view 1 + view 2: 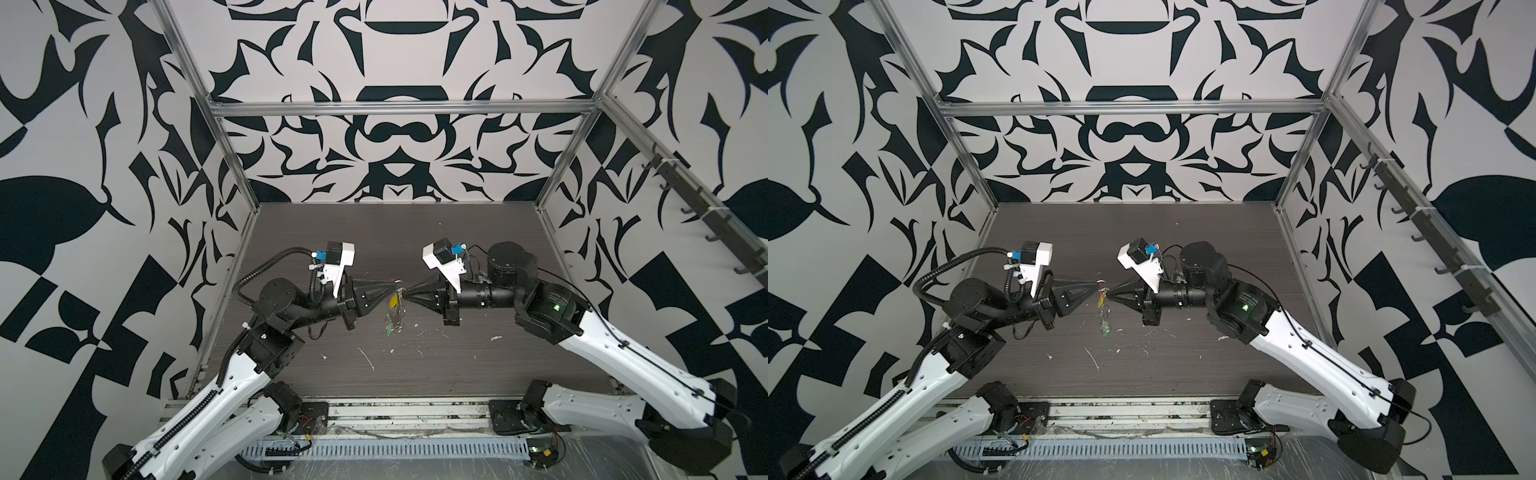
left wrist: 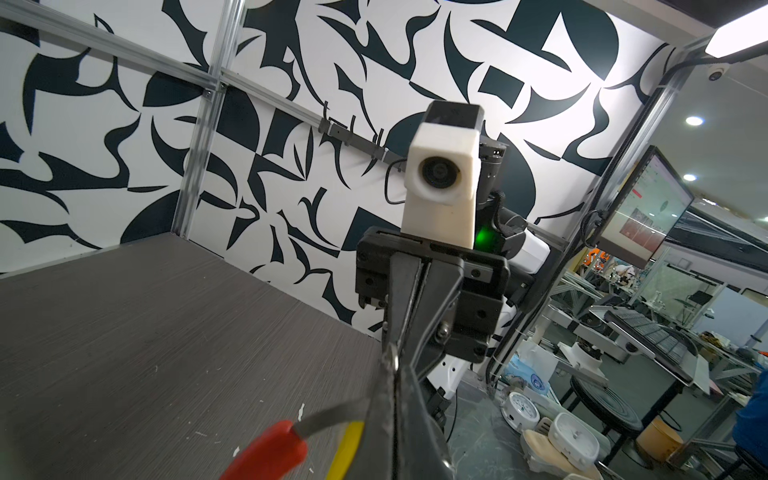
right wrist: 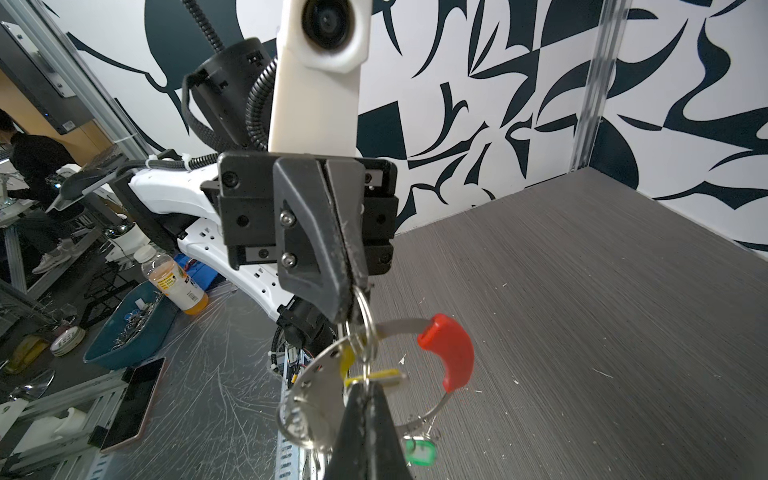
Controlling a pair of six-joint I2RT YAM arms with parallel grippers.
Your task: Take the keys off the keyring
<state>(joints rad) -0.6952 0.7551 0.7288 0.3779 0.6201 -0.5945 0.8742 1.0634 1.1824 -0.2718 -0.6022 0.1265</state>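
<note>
Right wrist: bottle [image 3: 176,282] beside blue bin [image 3: 120,353] (cluttered).

Left gripper [image 1: 394,285] reaches in from left, right gripper [image 1: 406,292] from right; tips nearly meet above table [image 1: 415,241] middle. Keyring [image 3: 449,353] hangs between and below tips, top at left gripper tip. Upper key [image 3: 386,375] at right gripper tip, within keyring. Lower key [image 3: 420,451] dangles at keyring bottom, nearest table. Scraps [image 1: 368,359] lie on table nearer front edge.

Black-white patterned walls [image 1: 395,50], aluminium frame [image 1: 399,109], dark grey woodgrain tabletop [image 1: 374,232], hook rail [image 1: 685,199] on right wall; monitor [image 2: 648,208] beyond.
</note>
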